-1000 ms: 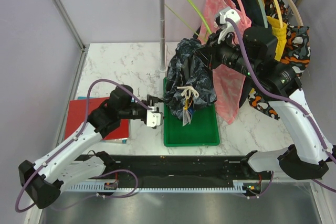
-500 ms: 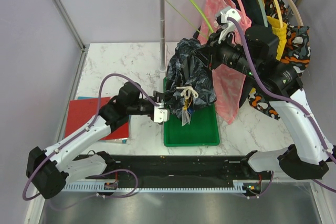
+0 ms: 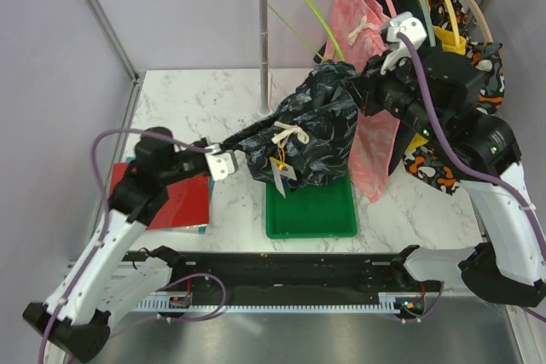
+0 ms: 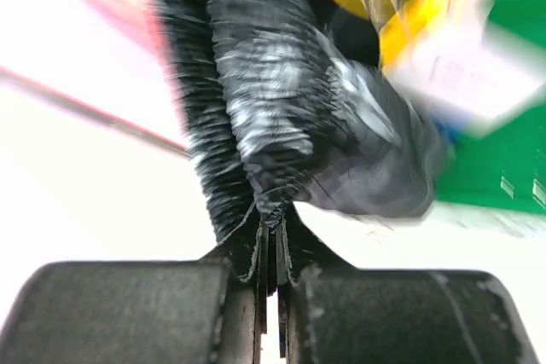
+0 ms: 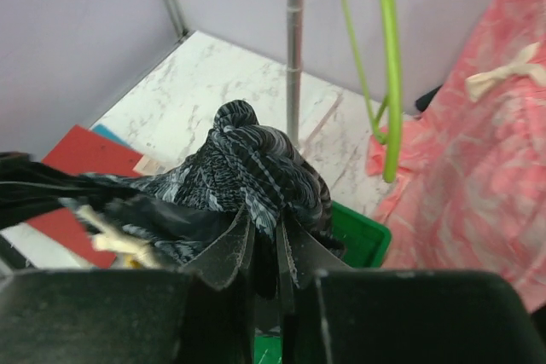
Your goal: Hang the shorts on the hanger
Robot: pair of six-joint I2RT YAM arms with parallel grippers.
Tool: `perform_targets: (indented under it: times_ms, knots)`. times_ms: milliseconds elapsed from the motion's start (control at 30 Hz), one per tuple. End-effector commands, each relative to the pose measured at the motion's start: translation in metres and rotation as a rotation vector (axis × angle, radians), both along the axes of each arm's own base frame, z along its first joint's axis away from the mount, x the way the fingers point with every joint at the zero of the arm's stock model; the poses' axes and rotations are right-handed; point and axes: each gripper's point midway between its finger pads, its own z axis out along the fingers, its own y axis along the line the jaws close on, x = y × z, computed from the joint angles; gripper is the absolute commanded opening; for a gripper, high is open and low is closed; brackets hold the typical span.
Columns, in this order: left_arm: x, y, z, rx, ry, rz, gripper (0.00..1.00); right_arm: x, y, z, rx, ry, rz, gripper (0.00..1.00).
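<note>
Top external showed your left gripper [image 3: 229,153] and right gripper [image 3: 351,91] each clamped on the shorts [image 3: 311,134], stretched between them over the tray [image 3: 311,210].

The shorts [image 3: 311,130] hang stretched above the green tray [image 3: 311,223], blocking the middle. Just behind, the rack pole [image 3: 264,40], the hanger [image 5: 389,57] and a pink garment [image 3: 358,23] crowd the right. The table [image 3: 188,100] is open at back left.

The shorts [image 3: 320,121] are navy-black with grey-blue streaks, and their drawstring [image 3: 288,134] is cream. The hanger [image 5: 388,66] is lime green. The tray [image 3: 311,215] is bright green, the folder [image 3: 188,206] red, and the table [image 3: 188,100] white marble with grey veins. A hung garment [image 3: 358,23] is pink with a pale pattern.
</note>
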Motion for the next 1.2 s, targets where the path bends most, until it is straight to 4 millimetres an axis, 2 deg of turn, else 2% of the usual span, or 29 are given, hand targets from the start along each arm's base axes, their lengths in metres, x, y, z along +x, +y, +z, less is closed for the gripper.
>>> perform_targets:
  times_ms: [0, 33, 67, 133, 167, 200, 267, 300, 333, 400, 433, 467, 500, 600, 633, 667, 700, 733, 767, 867, 933, 967, 1000, 1033, 1067, 1100, 1133, 1167]
  knots:
    - [-0.026, 0.019, 0.088, -0.129, -0.095, 0.046, 0.02, -0.021, -0.059, 0.074, 0.106, -0.198, -0.187, 0.00]
    - [-0.022, 0.021, 0.096, -0.138, -0.091, 0.070, 0.02, -0.025, -0.062, 0.080, 0.112, -0.216, -0.183, 0.00]
    - [-0.023, 0.024, 0.123, -0.160, -0.136, 0.080, 0.02, -0.030, -0.065, 0.088, 0.122, -0.236, -0.177, 0.00]
    - [-0.019, 0.023, 0.131, -0.141, -0.130, 0.085, 0.02, -0.040, -0.066, 0.093, 0.104, -0.270, -0.141, 0.00]
    - [-0.024, 0.024, 0.149, -0.147, -0.159, 0.070, 0.02, -0.042, -0.066, 0.091, 0.089, -0.273, -0.131, 0.00]
    - [-0.028, 0.022, 0.147, -0.130, -0.141, 0.047, 0.02, -0.044, -0.067, 0.087, 0.079, -0.265, -0.126, 0.00]
    - [-0.038, 0.017, 0.157, -0.127, -0.171, -0.013, 0.02, -0.051, -0.071, 0.082, 0.018, -0.288, -0.102, 0.00]
    - [-0.039, 0.016, 0.157, -0.122, -0.170, -0.028, 0.02, -0.050, -0.072, 0.067, -0.021, -0.255, -0.104, 0.00]
    - [-0.041, 0.015, 0.152, -0.104, -0.160, -0.043, 0.02, -0.052, -0.076, 0.061, -0.040, -0.250, -0.111, 0.00]
    - [-0.038, 0.014, 0.140, -0.078, -0.134, -0.042, 0.02, -0.043, -0.079, 0.028, -0.145, -0.188, -0.134, 0.00]
    - [-0.035, 0.016, 0.133, -0.054, -0.132, -0.034, 0.02, -0.041, -0.083, 0.017, -0.174, -0.167, -0.157, 0.00]
    - [-0.030, 0.015, 0.120, -0.031, -0.116, -0.029, 0.02, -0.033, -0.084, -0.007, -0.239, -0.124, -0.175, 0.00]
    - [-0.026, 0.016, 0.113, -0.012, -0.114, -0.018, 0.02, -0.031, -0.085, -0.019, -0.272, -0.105, -0.178, 0.00]
    - [0.014, 0.025, 0.093, 0.054, -0.103, 0.120, 0.02, -0.019, -0.079, -0.055, -0.362, -0.043, -0.164, 0.00]
    - [0.028, 0.031, 0.091, 0.063, -0.095, 0.187, 0.02, -0.008, -0.073, -0.065, -0.397, -0.020, -0.164, 0.00]
    - [0.035, 0.031, 0.101, 0.050, -0.117, 0.208, 0.02, -0.001, -0.072, -0.068, -0.414, -0.012, -0.183, 0.00]
    - [0.041, 0.031, 0.107, 0.038, -0.130, 0.228, 0.02, 0.006, -0.071, -0.061, -0.413, -0.022, -0.196, 0.00]
    - [0.051, 0.032, 0.108, 0.031, -0.118, 0.260, 0.02, 0.018, -0.064, -0.065, -0.445, -0.015, -0.192, 0.00]
    - [0.053, 0.031, 0.123, 0.008, -0.145, 0.268, 0.02, 0.020, -0.063, -0.049, -0.423, -0.043, -0.196, 0.00]
    - [0.042, 0.028, 0.130, -0.003, -0.147, 0.226, 0.02, 0.020, -0.051, -0.039, -0.420, -0.066, -0.131, 0.00]
    - [0.017, 0.025, 0.107, 0.031, -0.106, 0.137, 0.02, 0.012, -0.053, -0.051, -0.454, -0.045, -0.096, 0.00]
    - [0.009, 0.024, 0.096, 0.041, -0.084, 0.108, 0.02, 0.010, -0.052, -0.080, -0.508, 0.009, -0.066, 0.00]
    - [-0.005, 0.021, 0.076, 0.067, -0.030, 0.053, 0.02, 0.004, -0.054, -0.101, -0.553, 0.049, -0.032, 0.00]
    - [-0.013, 0.021, 0.045, 0.111, 0.017, 0.016, 0.02, -0.007, -0.059, -0.112, -0.573, 0.055, -0.005, 0.00]
    - [-0.024, 0.022, 0.033, 0.127, 0.030, -0.010, 0.02, -0.013, -0.059, -0.160, -0.654, 0.133, 0.055, 0.00]
    - [-0.033, 0.020, 0.017, 0.146, 0.063, -0.040, 0.02, -0.019, -0.062, -0.180, -0.687, 0.162, 0.080, 0.00]
    - [-0.042, 0.020, -0.013, 0.178, 0.133, -0.057, 0.02, -0.026, -0.065, -0.198, -0.714, 0.188, 0.107, 0.00]
    - [-0.049, 0.019, -0.028, 0.205, 0.166, -0.077, 0.02, -0.033, -0.070, -0.236, -0.777, 0.265, 0.143, 0.00]
